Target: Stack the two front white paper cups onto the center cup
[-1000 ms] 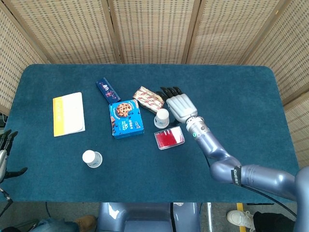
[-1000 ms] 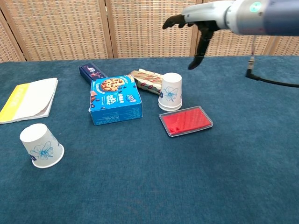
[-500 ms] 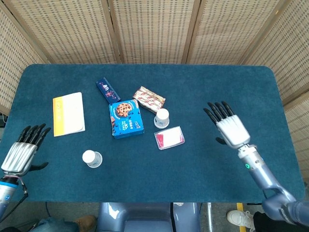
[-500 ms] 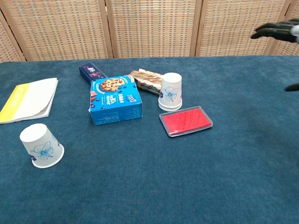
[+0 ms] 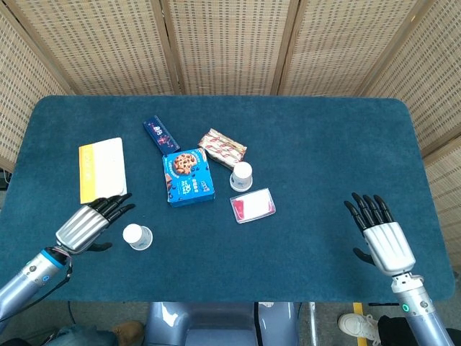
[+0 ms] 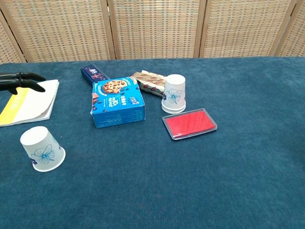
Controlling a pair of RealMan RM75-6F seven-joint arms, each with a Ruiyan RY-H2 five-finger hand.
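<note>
Left hand: your left hand hangs over the front left of the table, fingers straight and apart, holding nothing. Its dark fingertips enter the chest view from the left edge, above the notebook.
Right hand: your right hand is at the front right of the table, palm down, fingers spread and released, well apart from every object. Only the head view shows it.
Front cup: 1 white cup stands upside down at the front left, just beside your left hand on its right; the pictures do not show contact. In the chest view it shows a blue flower print.
Center cup: the other two cups stand stacked upside down mid-table, touching nothing but each other and the cloth as far as you can tell, just beside the red case and the striped pack.
Cups seen: 3 in all, two of them stacked mid-table.
Cookie box: the blue box lies left of the center cup.
Red case: a clear-rimmed red case lies flat in front of the center cup.
Striped pack: a red-and-white packet lies behind the center cup.
Dark box: a small navy box lies behind the cookie box.
Notebook: the yellow-edged notebook lies at the left, behind your left hand.
</note>
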